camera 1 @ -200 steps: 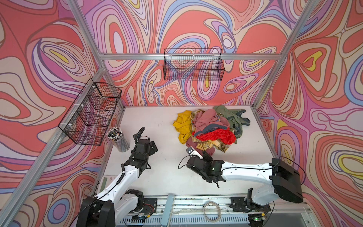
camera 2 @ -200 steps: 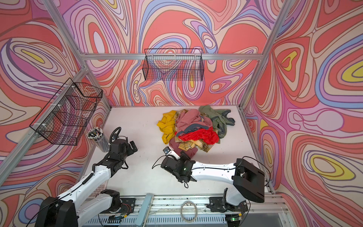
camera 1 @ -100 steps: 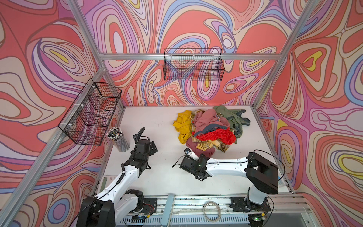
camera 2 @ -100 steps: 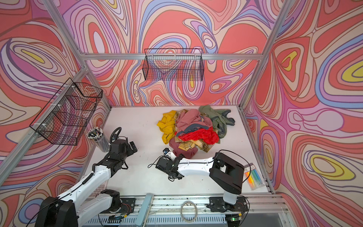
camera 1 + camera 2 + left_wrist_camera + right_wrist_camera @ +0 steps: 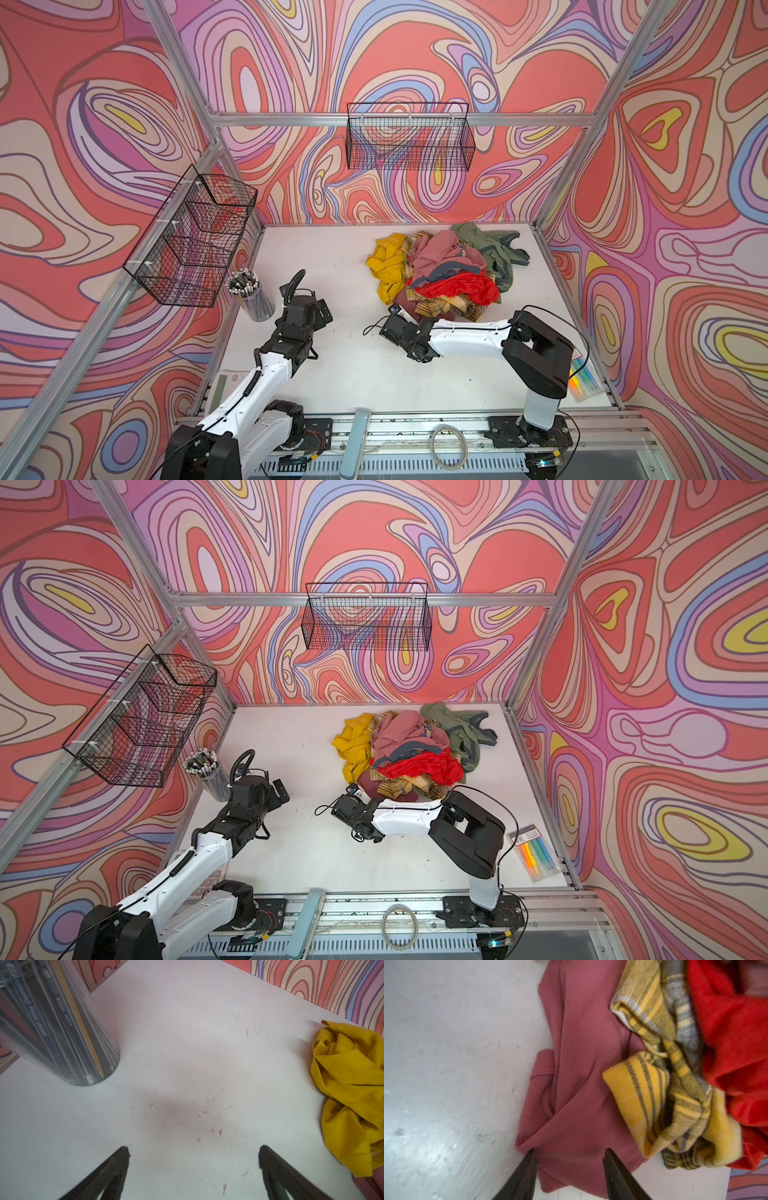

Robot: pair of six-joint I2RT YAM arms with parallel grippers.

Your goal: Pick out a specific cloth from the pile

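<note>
The pile (image 5: 440, 270) (image 5: 407, 750) lies at the back right of the white table: mustard yellow (image 5: 349, 1088), pink with grey-blue trim (image 5: 436, 253), olive green (image 5: 494, 249), bright red (image 5: 726, 1043) and yellow plaid (image 5: 654, 1095). A dusty-rose ribbed cloth (image 5: 577, 1084) sticks out flat at its near-left edge. My right gripper (image 5: 569, 1153) (image 5: 407, 313) is low at that edge. Its jaws are apart and straddle the rose cloth's corner without pinching it. My left gripper (image 5: 193, 1151) (image 5: 322, 311) hovers wide open over bare table, well left of the pile.
A clear cup of pencils (image 5: 253, 295) (image 5: 52, 1022) stands at the left wall, close to my left gripper. Wire baskets hang on the left wall (image 5: 195, 241) and the back wall (image 5: 409, 137). A pack of markers (image 5: 534, 852) lies at the front right.
My right gripper has moved left and in to the pile's near edge, its elbow folding inward, and its jaws have narrowed over the rose cloth. The left arm has not moved.
</note>
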